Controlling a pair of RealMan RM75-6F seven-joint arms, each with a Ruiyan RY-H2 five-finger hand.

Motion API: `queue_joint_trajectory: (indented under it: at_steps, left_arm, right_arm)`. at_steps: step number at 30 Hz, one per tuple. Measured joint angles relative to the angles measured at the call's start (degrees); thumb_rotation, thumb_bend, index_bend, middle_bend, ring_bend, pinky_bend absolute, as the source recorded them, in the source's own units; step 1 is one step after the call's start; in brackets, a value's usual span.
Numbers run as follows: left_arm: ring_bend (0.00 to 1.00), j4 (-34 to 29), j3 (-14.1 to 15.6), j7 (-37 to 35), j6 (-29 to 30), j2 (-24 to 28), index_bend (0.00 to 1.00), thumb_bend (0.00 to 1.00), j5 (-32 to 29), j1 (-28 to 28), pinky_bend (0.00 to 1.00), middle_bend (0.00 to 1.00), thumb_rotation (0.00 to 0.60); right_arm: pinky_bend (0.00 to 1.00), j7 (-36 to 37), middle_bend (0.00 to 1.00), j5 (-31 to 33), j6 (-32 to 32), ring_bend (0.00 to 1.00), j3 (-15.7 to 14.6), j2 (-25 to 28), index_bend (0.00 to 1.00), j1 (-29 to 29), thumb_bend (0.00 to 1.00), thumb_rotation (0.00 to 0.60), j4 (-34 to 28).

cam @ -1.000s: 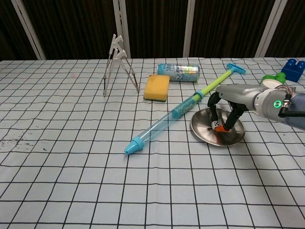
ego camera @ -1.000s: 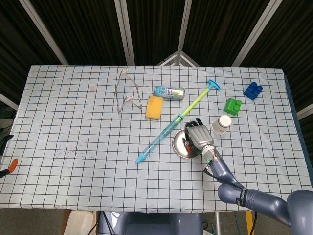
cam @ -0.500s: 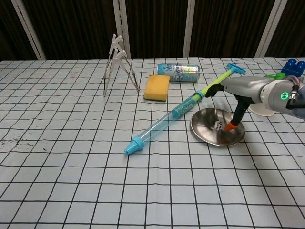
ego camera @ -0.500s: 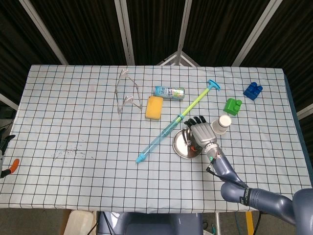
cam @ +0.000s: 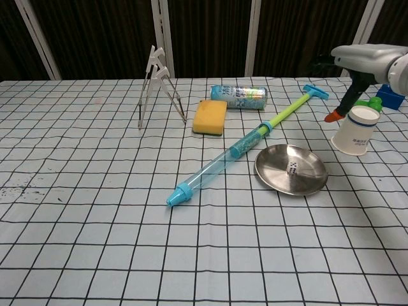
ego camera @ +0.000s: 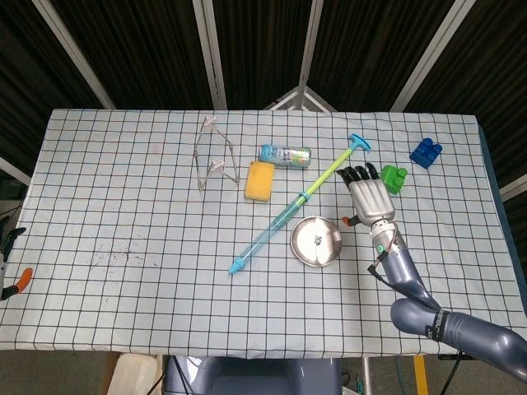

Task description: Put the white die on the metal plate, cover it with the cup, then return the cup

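The metal plate (ego camera: 316, 241) (cam: 291, 169) lies right of the table's middle with the white die (ego camera: 317, 239) (cam: 292, 168) resting in it. The white paper cup (cam: 355, 130) stands just right of the plate. My right hand (ego camera: 368, 197) (cam: 366, 60) hovers over the cup with its fingers spread and nothing in them; its orange thumb tip hangs beside the cup's rim. In the head view the hand hides the cup. Only an orange tip and a dark finger of my left hand (ego camera: 16, 276) show at the far left edge, off the table.
A long blue-green tube (ego camera: 288, 216) (cam: 220, 162) lies diagonally just left of the plate. Behind it are a yellow sponge (ego camera: 259, 180), a lying can (ego camera: 285, 154) and a metal stand (ego camera: 216, 160). A green block (ego camera: 394, 178) and a blue block (ego camera: 426, 152) sit beyond the cup.
My right hand has let go of the die on the plate, lifted off it and moved right and back to above the cup.
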Motion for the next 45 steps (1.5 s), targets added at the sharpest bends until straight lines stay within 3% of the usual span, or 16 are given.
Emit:
queue_joint_trajectory:
  at_steps: [6,24,29,45]
  left_arm:
    - [0.0,-0.3,0.0,0.5,0.4,-0.2,0.16,0.46,0.2,0.1,0.04,0.0,0.6]
    - [0.0,-0.1,0.1,1.9,-0.2,-0.8,0.16,0.46,-0.2,-0.3,0.04,0.0,0.6]
    - [0.0,0.0,0.0,2.3,-0.4,-1.0,0.16,0.46,-0.5,-0.5,0.04,0.0,0.6]
    - [0.0,0.0,0.1,3.1,-0.4,-1.4,0.16,0.46,-0.4,-0.6,0.04,0.0,0.6]
  right_arm:
    - [0.0,2.5,0.26,1.9,-1.5,0.17,0.4,2.0,0.25,-0.6,0.11,0.6,3.0]
    - [0.0,5.3,0.36,3.7,-7.1,0.21,-3.1,1.3,0.28,-1.2,0.12,0.6,8.6]
    - [0.0,6.0,0.4,3.8,-7.8,0.22,-3.3,0.6,0.34,-0.9,0.2,0.6,10.5]
    - [0.0,8.0,0.45,2.5,-8.6,0.24,-4.2,-0.2,0.45,-1.0,0.32,0.6,13.2]
